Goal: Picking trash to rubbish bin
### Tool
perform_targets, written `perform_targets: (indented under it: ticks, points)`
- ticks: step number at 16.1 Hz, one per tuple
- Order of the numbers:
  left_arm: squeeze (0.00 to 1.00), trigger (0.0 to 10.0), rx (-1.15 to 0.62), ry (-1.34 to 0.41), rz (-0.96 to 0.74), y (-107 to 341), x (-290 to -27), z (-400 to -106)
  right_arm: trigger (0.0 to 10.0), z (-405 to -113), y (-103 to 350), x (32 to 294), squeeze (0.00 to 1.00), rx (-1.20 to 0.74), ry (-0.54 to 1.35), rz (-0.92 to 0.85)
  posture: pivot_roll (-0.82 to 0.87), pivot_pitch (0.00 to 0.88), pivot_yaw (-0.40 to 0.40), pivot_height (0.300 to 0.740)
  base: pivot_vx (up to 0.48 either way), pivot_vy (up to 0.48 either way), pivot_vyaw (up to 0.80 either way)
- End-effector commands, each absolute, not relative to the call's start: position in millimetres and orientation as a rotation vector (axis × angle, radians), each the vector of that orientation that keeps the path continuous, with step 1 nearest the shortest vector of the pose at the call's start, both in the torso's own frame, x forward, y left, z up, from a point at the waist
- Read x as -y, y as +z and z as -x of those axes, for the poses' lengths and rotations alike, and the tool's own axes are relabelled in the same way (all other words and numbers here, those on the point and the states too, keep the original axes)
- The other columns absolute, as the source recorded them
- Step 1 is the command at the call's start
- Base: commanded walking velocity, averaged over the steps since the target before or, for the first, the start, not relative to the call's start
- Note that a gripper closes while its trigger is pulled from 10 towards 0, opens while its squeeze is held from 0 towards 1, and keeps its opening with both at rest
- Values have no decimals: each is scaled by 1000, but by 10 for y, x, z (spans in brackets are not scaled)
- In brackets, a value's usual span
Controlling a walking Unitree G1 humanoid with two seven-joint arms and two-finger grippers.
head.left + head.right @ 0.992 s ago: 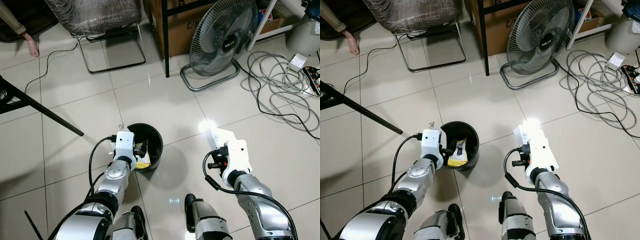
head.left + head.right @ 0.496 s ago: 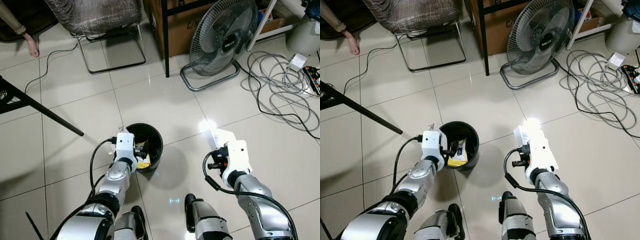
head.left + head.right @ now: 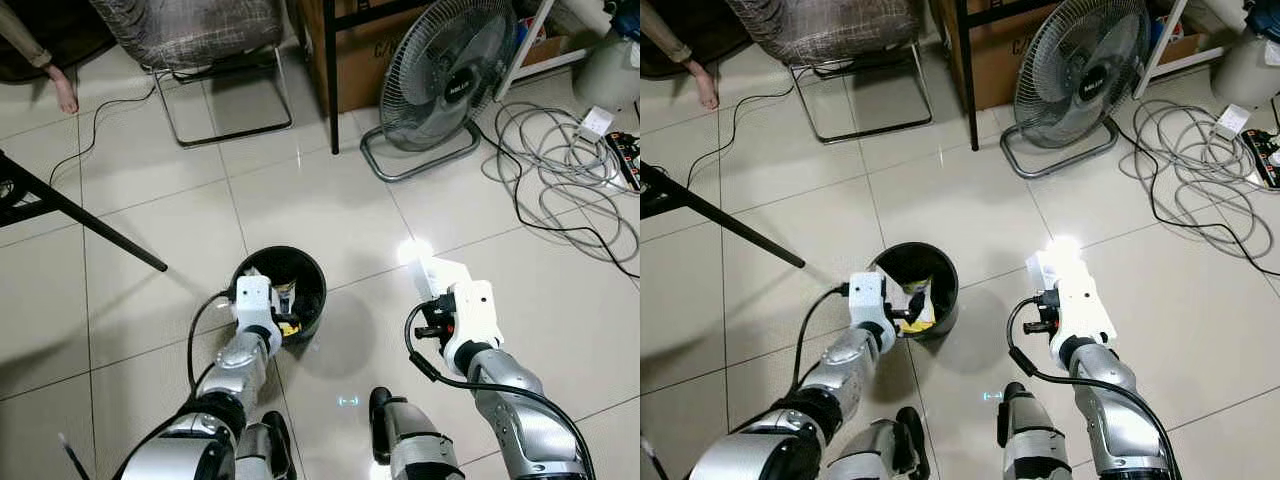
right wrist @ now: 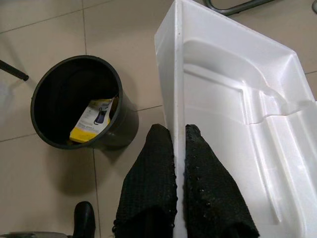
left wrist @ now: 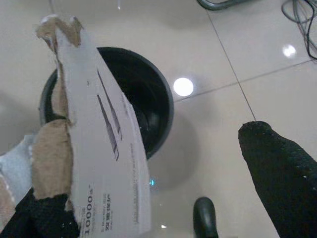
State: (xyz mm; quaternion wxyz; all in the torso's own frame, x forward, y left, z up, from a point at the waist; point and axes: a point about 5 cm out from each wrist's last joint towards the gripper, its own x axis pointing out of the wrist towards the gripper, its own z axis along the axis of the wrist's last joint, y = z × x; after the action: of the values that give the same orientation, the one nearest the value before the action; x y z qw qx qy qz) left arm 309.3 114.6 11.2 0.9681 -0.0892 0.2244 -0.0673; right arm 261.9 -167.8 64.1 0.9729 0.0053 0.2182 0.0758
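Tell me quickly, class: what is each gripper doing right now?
Left gripper: open, torn cardboard piece resting against one finger, above the black bin.
Right gripper: shut on the white foam tray.

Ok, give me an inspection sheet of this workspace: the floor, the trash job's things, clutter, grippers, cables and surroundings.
Surface: pale glossy floor tiles with light glare.
Job's things: black rubbish bin on the floor, a yellow packet inside; torn cardboard piece; white foam tray.
Clutter: nothing seen beyond the items listed.
Grippers: left gripper over the bin's near rim, fingers apart, the cardboard resting against one finger; right gripper shut on the foam tray's edge, beside the bin.
Cables: grey coil and a power strip at far right; thin black cord by the chair.
Surroundings: floor fan, chair, cardboard box, a person's foot.
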Motion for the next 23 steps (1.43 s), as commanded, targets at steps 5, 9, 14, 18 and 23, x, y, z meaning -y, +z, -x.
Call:
perform_targets:
  ticks: [5, 9, 14, 18, 23]
  points:
    - [941, 10000, -527, -141, 187, -29, -1150, -2973, 10000, -2573, 599, 1665, 0, -463, 159, -20, -311, 348, 89, 740, 0, 0, 0]
    - [0, 10000, -524, -183, 71, -42, -1089, -2949, 10000, -2573, 596, 1666, 0, -463, 160, -18, -312, 344, 91, 740, 0, 0, 0]
    - [0, 10000, -486, -249, -6, -8, -991, -2955, 10000, -2579, 595, 1666, 0, -463, 162, -16, -310, 343, 89, 740, 0, 0, 0]
    - [0, 10000, -483, -232, -15, -12, -1035, -2956, 10000, -2587, 589, 1665, 0, -463, 164, -16, -304, 338, 90, 740, 0, 0, 0]
    - [0, 10000, -462, -233, -2, 26, -1062, -2988, 10000, -2624, 577, 1626, 0, -462, 173, -22, -287, 324, 93, 740, 0, 0, 0]
